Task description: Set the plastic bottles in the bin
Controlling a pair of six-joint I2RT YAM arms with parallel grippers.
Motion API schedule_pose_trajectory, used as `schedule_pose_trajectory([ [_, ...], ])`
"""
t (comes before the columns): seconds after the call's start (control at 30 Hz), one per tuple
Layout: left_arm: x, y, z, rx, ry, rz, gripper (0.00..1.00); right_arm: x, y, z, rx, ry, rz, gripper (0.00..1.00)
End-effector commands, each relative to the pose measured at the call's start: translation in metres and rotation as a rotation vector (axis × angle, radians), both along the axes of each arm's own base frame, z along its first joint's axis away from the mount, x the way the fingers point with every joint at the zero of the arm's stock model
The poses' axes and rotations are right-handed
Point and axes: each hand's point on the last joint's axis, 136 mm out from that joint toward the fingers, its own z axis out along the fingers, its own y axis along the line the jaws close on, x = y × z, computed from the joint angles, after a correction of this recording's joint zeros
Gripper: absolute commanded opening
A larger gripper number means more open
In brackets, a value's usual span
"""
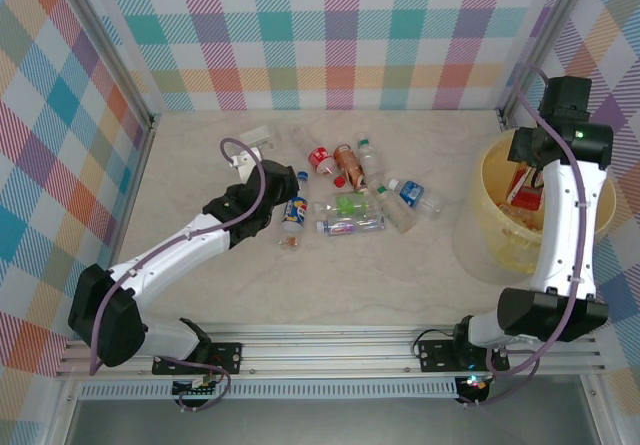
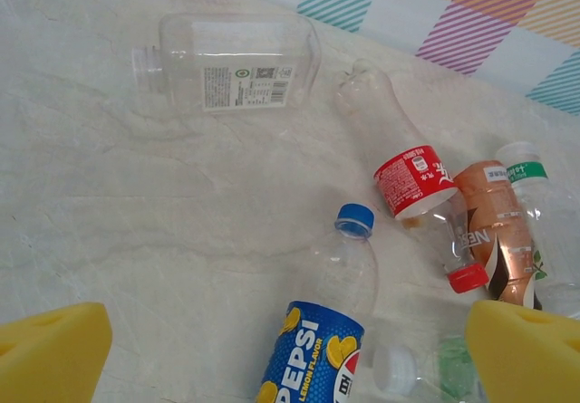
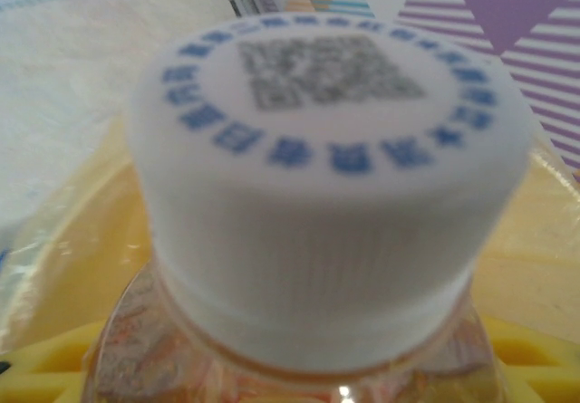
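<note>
Left jaws gape over Pepsi bottle (image 2: 315, 344) amid bottles (image 2: 412, 181).

The left arm (image 1: 170, 250) and right arm (image 1: 560, 235) have white links, black joints and purple cables (image 1: 261, 177) behind the jaws. Yellow pads (image 2: 54, 353). Green light (image 1: 578, 134) behind the right jaws.

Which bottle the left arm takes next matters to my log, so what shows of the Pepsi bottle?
The Pepsi bottle is clear plastic, seemingly empty, with a blue cap and a blue label printed with yellow lemons and LEMON FLAVOR. It lies on its side on the pale marbled table, cap pointing away from the left gripper, whose open yellow fingers hover well above it.
</note>
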Motion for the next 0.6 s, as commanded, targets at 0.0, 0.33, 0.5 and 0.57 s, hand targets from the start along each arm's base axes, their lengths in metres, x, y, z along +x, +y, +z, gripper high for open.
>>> schedule_pose_trajectory([
  [0.0, 0.003, 0.001, 0.006, -0.01, 0.007, 0.01, 1.0, -0.014, -0.018, -0.009, -0.069, 0.091, -0.062, 0.5],
  [0.33, 0.003, 0.003, 0.004, 0.002, 0.033, 0.018, 1.0, -0.014, -0.056, -0.038, -0.156, 0.204, -0.189, 0.74],
  [0.5, 0.001, 0.005, 0.003, -0.004, 0.035, 0.026, 1.0, -0.019, -0.062, -0.049, -0.159, 0.268, -0.237, 0.91],
  [0.57, 0.0, 0.006, 0.003, -0.002, 0.036, 0.029, 1.0, -0.02, -0.061, -0.049, -0.155, 0.265, -0.241, 0.93],
])
